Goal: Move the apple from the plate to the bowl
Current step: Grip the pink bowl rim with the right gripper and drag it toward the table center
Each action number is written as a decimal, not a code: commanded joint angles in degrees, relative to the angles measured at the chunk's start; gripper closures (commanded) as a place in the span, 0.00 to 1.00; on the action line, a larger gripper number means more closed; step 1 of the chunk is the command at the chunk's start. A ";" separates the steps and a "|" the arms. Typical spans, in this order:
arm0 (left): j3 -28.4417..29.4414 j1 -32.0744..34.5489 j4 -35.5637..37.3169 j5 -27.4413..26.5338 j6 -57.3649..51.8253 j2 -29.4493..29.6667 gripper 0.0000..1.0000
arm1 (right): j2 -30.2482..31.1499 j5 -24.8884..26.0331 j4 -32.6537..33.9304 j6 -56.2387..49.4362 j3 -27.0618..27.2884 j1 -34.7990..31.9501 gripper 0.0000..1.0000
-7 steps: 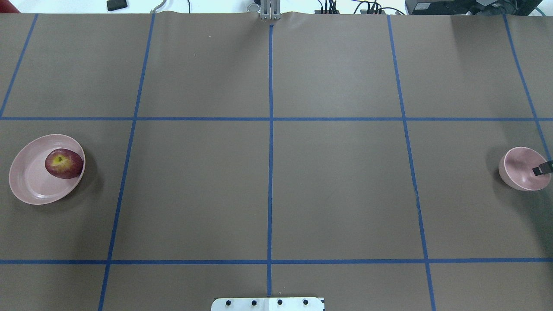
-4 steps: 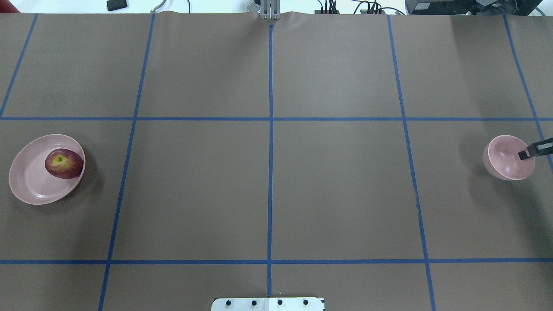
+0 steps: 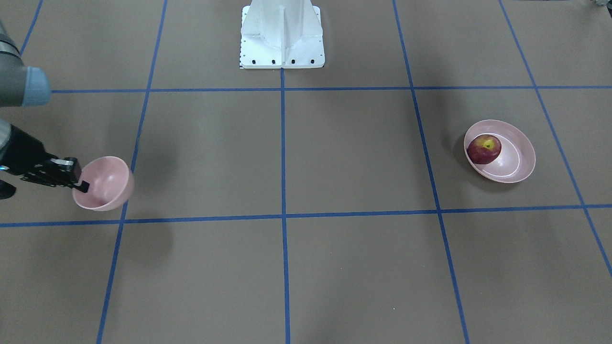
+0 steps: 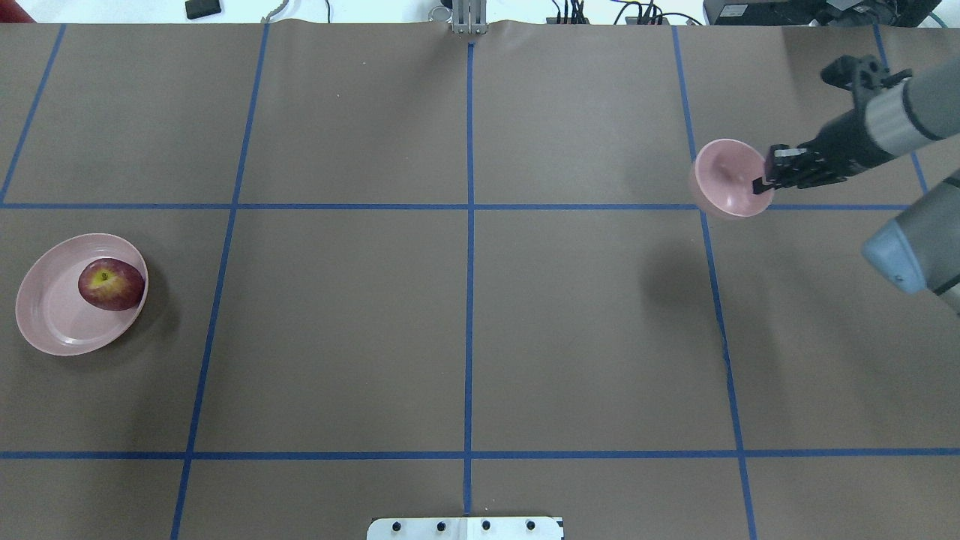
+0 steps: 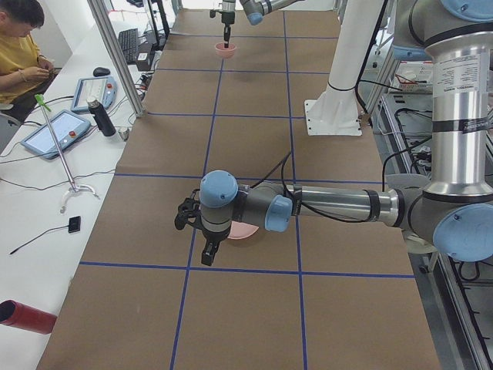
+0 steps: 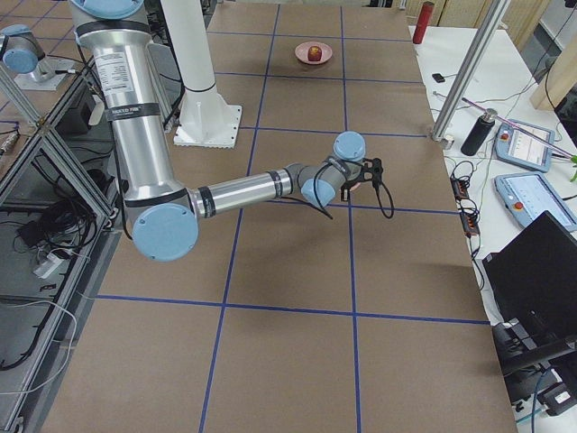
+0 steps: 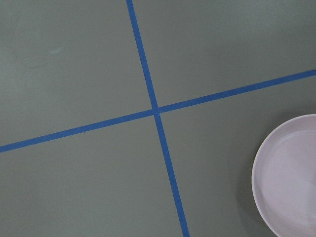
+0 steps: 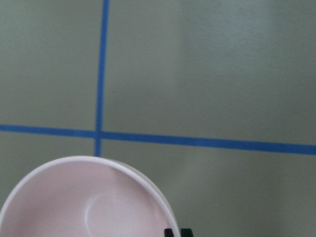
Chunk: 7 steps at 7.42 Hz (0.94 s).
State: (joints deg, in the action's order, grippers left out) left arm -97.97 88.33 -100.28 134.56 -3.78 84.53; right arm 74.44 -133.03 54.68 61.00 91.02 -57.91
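right jaws clamp the bowl [image 4: 724, 176] rim, lifted above the table [image 4: 465, 337], upper right overhead; apple [image 4: 111, 284] sits on plate [image 4: 52, 319], left edge. left jaws' state: cannot tell.

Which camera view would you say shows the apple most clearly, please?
The overhead exterior view: the apple lies unobstructed on the plate, yellow stem patch facing up. Front-facing shows it smaller, exterior right tiny; the left arm hides it in exterior left; wrist views miss it.
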 commanded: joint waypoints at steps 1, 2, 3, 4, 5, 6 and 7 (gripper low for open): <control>0.06 0.00 0.00 0.00 0.00 0.02 0.02 | -12.16 12.74 6.17 15.16 -0.23 13.12 1.00; 0.06 0.00 0.00 0.00 0.00 0.02 0.02 | -17.18 18.19 13.53 16.86 -0.40 18.05 1.00; 0.24 0.00 0.00 0.00 0.00 0.02 0.02 | -20.27 22.43 17.70 18.27 -0.66 21.84 1.00; 0.24 0.00 0.00 0.00 0.00 0.02 0.02 | -21.08 24.21 18.70 19.94 -0.84 24.57 1.00; 0.24 0.00 0.08 0.00 0.00 -0.07 0.02 | -22.57 25.44 18.88 20.04 -2.15 26.43 1.00; 0.24 -0.09 0.09 0.00 0.00 -0.07 0.02 | -23.37 26.33 18.80 21.69 -3.72 27.93 1.00; 0.24 0.00 0.09 0.00 0.00 -0.07 0.02 | -23.73 26.68 18.71 21.88 -4.44 28.55 1.00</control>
State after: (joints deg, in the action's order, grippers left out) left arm -97.74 88.30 -100.21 134.56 -3.78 84.48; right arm 51.59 -107.29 73.31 82.02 87.87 -30.84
